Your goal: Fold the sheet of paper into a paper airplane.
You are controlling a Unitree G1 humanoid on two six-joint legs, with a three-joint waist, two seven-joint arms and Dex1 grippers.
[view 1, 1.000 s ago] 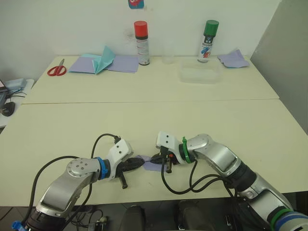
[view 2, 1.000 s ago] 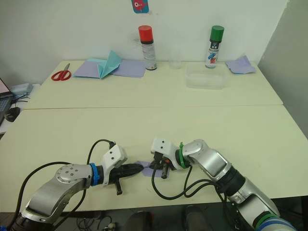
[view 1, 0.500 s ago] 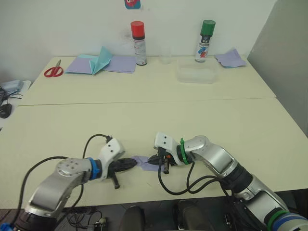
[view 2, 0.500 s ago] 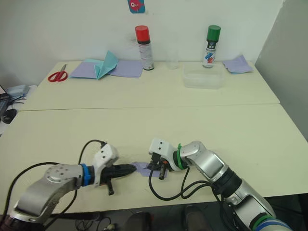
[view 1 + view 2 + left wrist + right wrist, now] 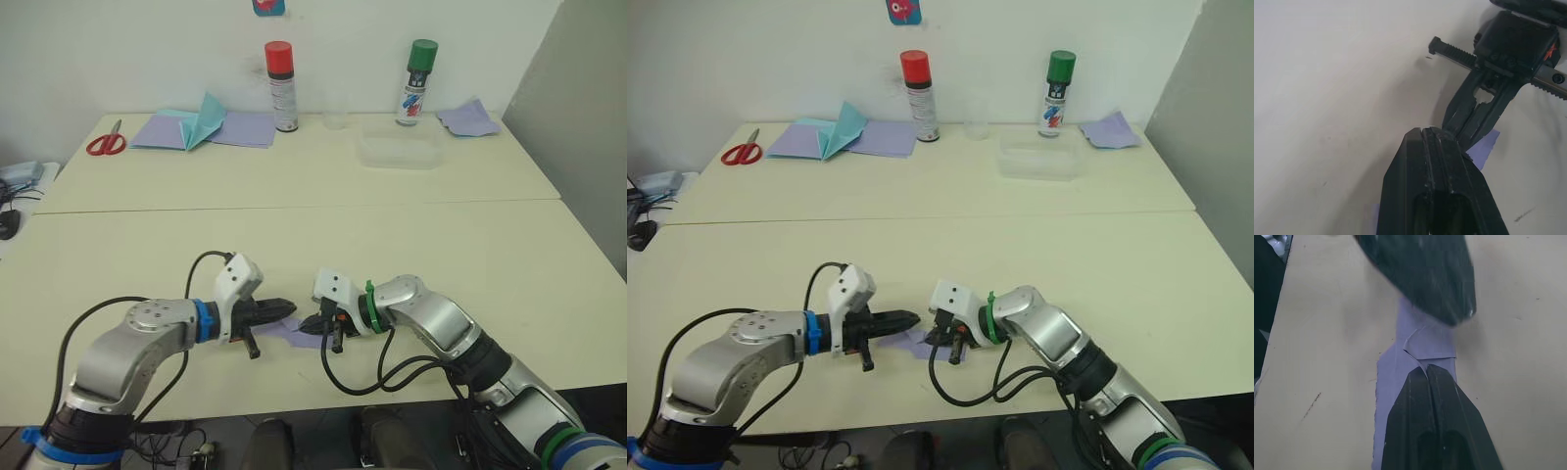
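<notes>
The sheet of paper (image 5: 297, 333) is a small, folded, creased lavender piece lying flat near the table's front edge. My right gripper (image 5: 319, 324) is shut, and its fingertips (image 5: 1427, 374) rest on top of the paper's right part. My left gripper (image 5: 290, 308) is also shut and hangs just above the paper's left part, pointing at the right gripper with the two tips a short way apart. The left wrist view has the shut left fingers (image 5: 1430, 161) facing the right gripper (image 5: 1469, 115), with a corner of the paper (image 5: 1485, 146) under them.
Along the back wall stand a red-capped spray can (image 5: 280, 86), a clear cup (image 5: 337, 113) and a green-capped can (image 5: 419, 82). A teal paper plane (image 5: 203, 121) on lavender sheets and red scissors (image 5: 101, 144) lie back left. A clear tray (image 5: 397, 152) and a lavender scrap (image 5: 468, 117) lie back right.
My left gripper has risen off the table and moved right, from the paper's left edge to just above it. The right gripper has stayed pressed on the paper.
</notes>
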